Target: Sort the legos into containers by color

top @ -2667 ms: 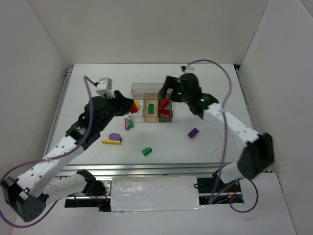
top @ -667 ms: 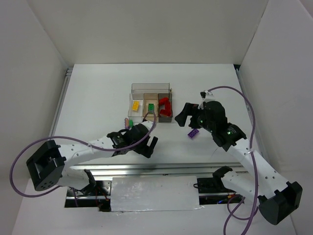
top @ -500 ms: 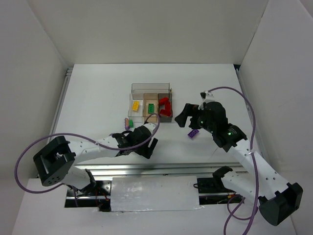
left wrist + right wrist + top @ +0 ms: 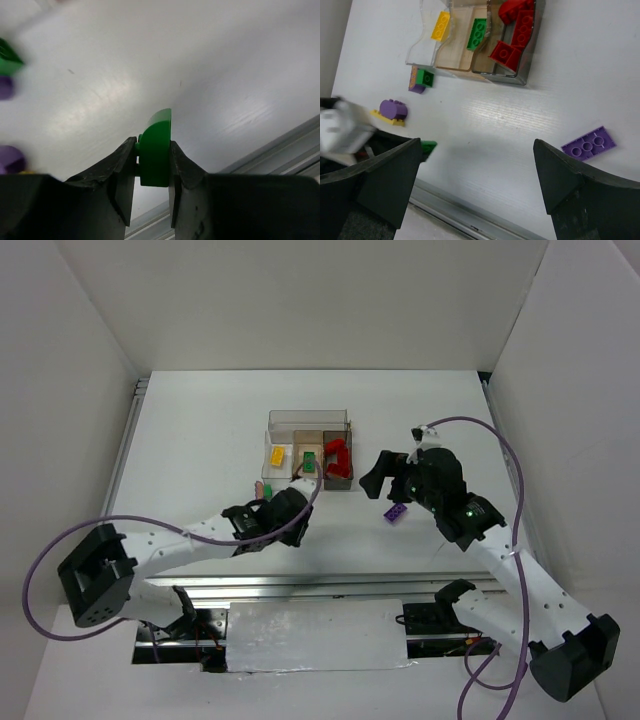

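Note:
My left gripper (image 4: 152, 146) is shut on a green lego (image 4: 156, 145), which stands on edge between the fingers just above the white table. In the top view the left gripper (image 4: 291, 524) covers that piece at the table's near middle. The right wrist view shows its green tip (image 4: 428, 146). My right gripper (image 4: 480, 167) hangs open and empty over the table, right of the containers (image 4: 308, 420). A flat purple lego (image 4: 396, 512) lies below it. The bins hold a yellow lego (image 4: 441, 25), a green one (image 4: 478, 33) and red ones (image 4: 512, 40).
A green piece on a purple one (image 4: 423, 80) lies just outside the bins' near-left corner. A rounded purple piece on a yellow plate (image 4: 393, 110) sits further left. The table's metal front rail (image 4: 470, 220) runs close below the left gripper.
My left gripper has come down and closed on the green lego. The right arm has moved away from the containers.

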You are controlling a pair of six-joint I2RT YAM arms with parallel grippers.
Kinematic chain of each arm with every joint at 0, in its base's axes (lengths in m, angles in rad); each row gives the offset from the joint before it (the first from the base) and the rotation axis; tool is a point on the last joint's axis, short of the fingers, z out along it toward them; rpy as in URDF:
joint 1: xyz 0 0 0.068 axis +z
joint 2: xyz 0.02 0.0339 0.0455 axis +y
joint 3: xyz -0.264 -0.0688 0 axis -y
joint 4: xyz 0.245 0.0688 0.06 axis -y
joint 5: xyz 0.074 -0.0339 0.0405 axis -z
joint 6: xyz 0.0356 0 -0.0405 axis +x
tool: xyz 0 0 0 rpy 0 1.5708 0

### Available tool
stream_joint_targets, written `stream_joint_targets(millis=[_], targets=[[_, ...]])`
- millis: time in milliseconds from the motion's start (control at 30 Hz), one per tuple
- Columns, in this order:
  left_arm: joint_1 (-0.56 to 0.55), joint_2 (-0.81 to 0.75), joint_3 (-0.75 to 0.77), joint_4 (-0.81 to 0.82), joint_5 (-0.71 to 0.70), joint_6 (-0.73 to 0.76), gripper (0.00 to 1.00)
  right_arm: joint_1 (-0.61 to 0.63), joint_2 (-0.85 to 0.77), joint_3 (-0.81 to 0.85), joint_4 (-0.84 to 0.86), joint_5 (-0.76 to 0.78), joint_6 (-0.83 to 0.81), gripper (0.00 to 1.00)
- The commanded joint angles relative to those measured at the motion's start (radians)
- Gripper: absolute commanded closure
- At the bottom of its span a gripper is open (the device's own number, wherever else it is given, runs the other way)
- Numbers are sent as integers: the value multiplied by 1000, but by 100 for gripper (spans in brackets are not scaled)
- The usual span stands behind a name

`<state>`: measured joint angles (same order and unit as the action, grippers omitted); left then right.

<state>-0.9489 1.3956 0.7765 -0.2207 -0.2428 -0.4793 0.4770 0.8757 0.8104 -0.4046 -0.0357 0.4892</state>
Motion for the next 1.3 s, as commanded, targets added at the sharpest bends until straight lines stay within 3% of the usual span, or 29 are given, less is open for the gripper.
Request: stream_joint_targets(millis=[0,67,300,500,600,700,733,867,1000,1067,1167,1267], targets=[[5,-116,137,3,-207,-30,100,-5,17,6,30,89,-6,0],[28,-101,229,4,-266,-18,95,-6,81,30,24,108,9,0],[223,213,582,49,-221,62,96,-15,207,67,85,125,58,0],[292,469,818,-9,-233,88,83,-37,262,124,86,134,91,0],[305,537,857,-29,-233,90,68,-52,279,147,75,137,92,0],[321,565,856,-23,-193,77,33,-64,301,162,79,128,91,0],[323,566,851,-22,-187,74,20,-69,308,176,76,129,88,0],[325,522,794,10,-174,68,2,-116,367,220,64,125,81,0],[323,424,761,-41,-164,42,1,-248,533,332,-3,190,113,0],[317,304,687,-49,-126,27,1,-294,626,393,-71,256,127,0],[297,142,589,-91,-86,8,0,-354,895,605,-190,338,126,0],[256,13,509,-184,-82,19,0,-386,1041,722,-260,385,147,0]])
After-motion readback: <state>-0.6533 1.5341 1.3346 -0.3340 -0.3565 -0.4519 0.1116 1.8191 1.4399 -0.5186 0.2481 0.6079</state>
